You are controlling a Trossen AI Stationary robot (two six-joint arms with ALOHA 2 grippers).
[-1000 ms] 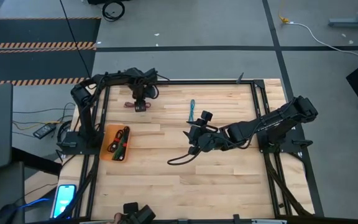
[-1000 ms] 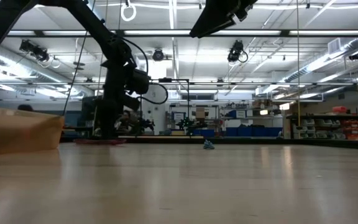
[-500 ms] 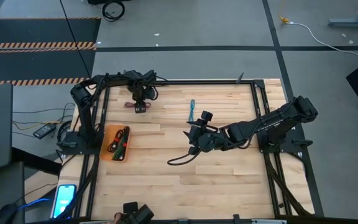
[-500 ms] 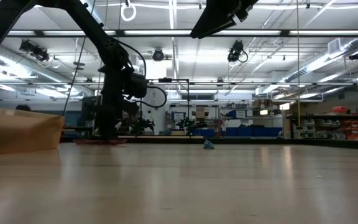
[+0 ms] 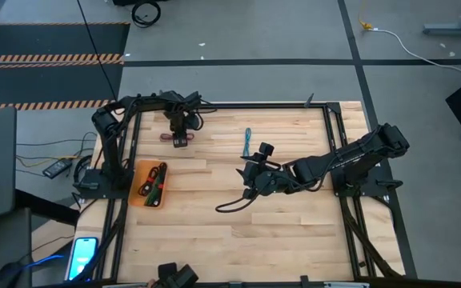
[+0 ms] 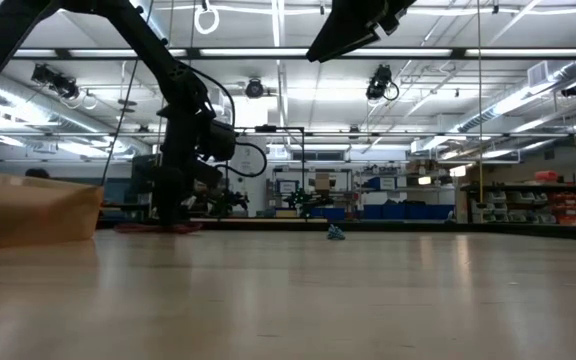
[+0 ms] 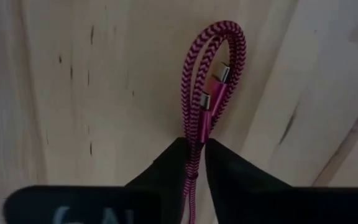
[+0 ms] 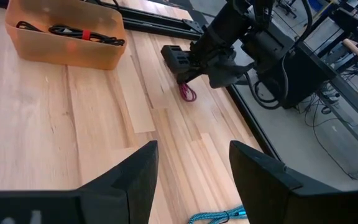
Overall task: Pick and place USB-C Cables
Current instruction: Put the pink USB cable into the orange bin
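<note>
The maroon braided cable (image 7: 219,68) lies near the table's far left corner (image 5: 169,138), folded into a narrow loop with both connectors showing. My left gripper (image 7: 196,149) is closing on it (image 5: 181,141). The teal-blue cable (image 5: 247,142) lies flat on the wood at the far middle. My right gripper (image 8: 193,180) hovers open mid-table (image 5: 249,174), near the teal-blue cable (image 8: 219,216) and touching nothing. Black coils with a red tie (image 8: 73,31) lie in the orange bin (image 8: 61,53). My left gripper has the maroon cable's doubled strands (image 7: 194,134) between its two fingers, just below the connectors. The fingers point almost straight down, one on each side of the cable. The looped end (image 7: 229,37) rests on the table.
The orange bin (image 5: 138,188) stands by the left edge, near the left arm's base. A loose black lead (image 5: 230,204) trails on the table from the right arm. A black frame borders the table. Bare wood spreads over the near half.
My left arm has lowered slightly while staying over the maroon cable. The right arm has kept still.
</note>
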